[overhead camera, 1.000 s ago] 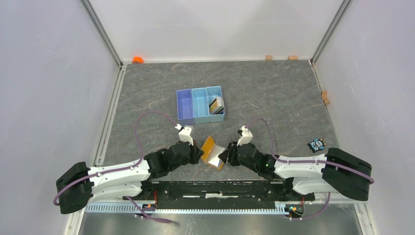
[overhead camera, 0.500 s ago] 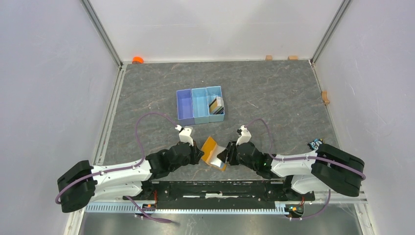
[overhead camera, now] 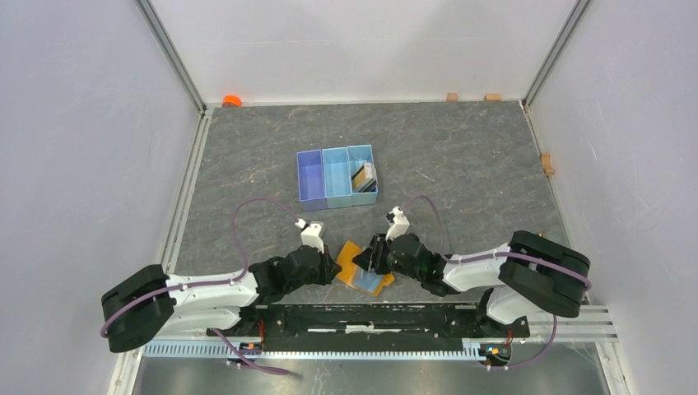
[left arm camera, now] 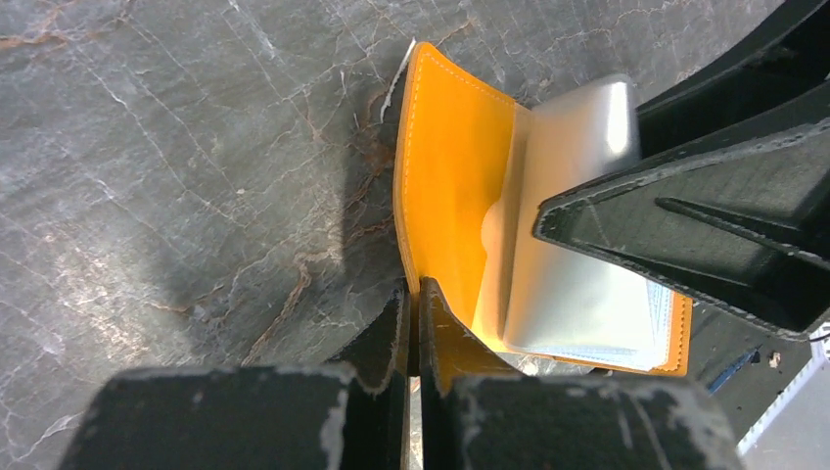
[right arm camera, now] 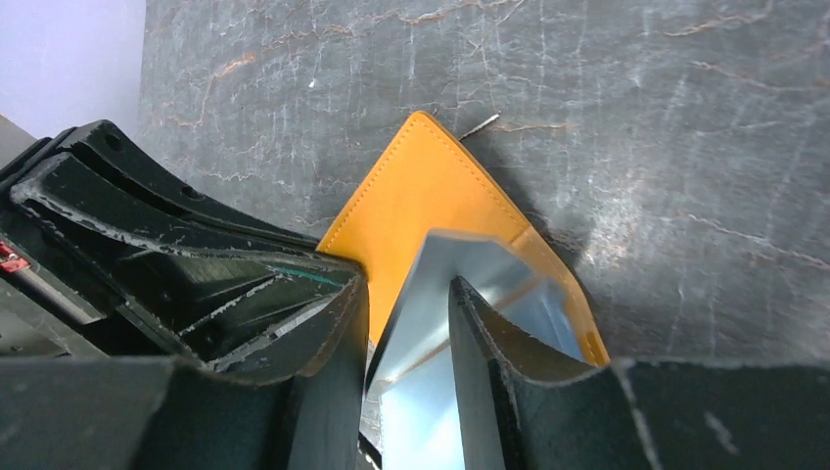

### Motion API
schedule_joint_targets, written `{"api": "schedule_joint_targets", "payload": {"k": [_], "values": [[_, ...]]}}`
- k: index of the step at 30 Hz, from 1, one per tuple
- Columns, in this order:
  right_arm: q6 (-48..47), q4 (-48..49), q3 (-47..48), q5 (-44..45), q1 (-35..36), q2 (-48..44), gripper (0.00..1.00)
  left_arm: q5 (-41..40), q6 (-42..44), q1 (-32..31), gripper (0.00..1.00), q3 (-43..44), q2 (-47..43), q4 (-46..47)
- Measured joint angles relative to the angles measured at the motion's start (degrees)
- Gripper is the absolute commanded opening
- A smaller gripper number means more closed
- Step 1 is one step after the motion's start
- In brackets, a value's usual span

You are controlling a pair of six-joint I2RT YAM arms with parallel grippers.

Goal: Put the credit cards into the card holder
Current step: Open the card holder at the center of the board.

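Leather, orange and stitched along its edge, fills both of my wrist views: the card holder (left arm camera: 450, 176) lies spread open on the dark stone-patterned table (overhead camera: 461, 148), close to my bases and between my two grippers. My left gripper (left arm camera: 413, 297) is closed right down, its two fingers pinching the near edge of the orange cover so that hardly a slit shows between them. My right gripper (right arm camera: 406, 284) comes in from the other side with its jaws roughly half apart, and the silvery-grey inner panel (right arm camera: 484, 262) stands up between them. A strip of orange shows between that panel and one finger, and I cannot tell whether the other finger presses on the panel or only lies beside it. Seen from my left wrist, one of the right fingers lies across the grey panel, and a light-blue layer peeks out beneath it. From above, the holder's light-blue inside faces up on the side toward my right arm, with the orange cover toward my left. The credit cards (overhead camera: 363, 175) are well apart from the holder, farther out on the table. They sit together in the right-hand compartment of the blue three-compartment tray (overhead camera: 311, 179), a dark one and a gold-yellow one among them.
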Motion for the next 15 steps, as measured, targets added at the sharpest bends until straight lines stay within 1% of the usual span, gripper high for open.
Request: {"api": "schedule_joint_targets", "payload": {"k": [3, 4, 8, 10, 12, 14, 15], "values": [[-0.37, 0.92, 1.31, -0.74, 0.02, 2.29, 0.43, 0.83, -0.52, 0.0, 0.03, -0.15, 0.59, 1.01], [-0.39, 1.09, 1.42, -1.01, 0.02, 2.89, 0.44, 1.29, -0.59, 0.0, 0.04, -0.15, 0.7, 1.36], [-0.35, 1.38, 1.46, -1.18, 0.02, 4.42, 0.49, 2.45, -0.74, 0.0, 0.18, -0.55, 0.63, 2.01], [-0.22, 1.75, 1.51, -1.2, 0.02, 4.7, 0.52, 2.89, -0.81, 0.0, 0.28, -0.92, -0.11, 1.92], [-0.15, 2.19, 1.55, -1.27, 0.02, 4.79, 0.54, 3.21, -0.87, 0.0, 0.38, -1.42, -2.1, 0.98], [-0.15, 2.51, 1.55, -1.29, 0.02, 4.9, 0.55, 3.63, -0.87, 0.0, 0.45, -1.88, -5.09, -0.66], [-0.11, 2.58, 1.55, -1.29, 0.02, 4.92, 0.56, 3.87, -0.87, 0.0, 0.46, -2.16, -6.97, -1.68]]}}
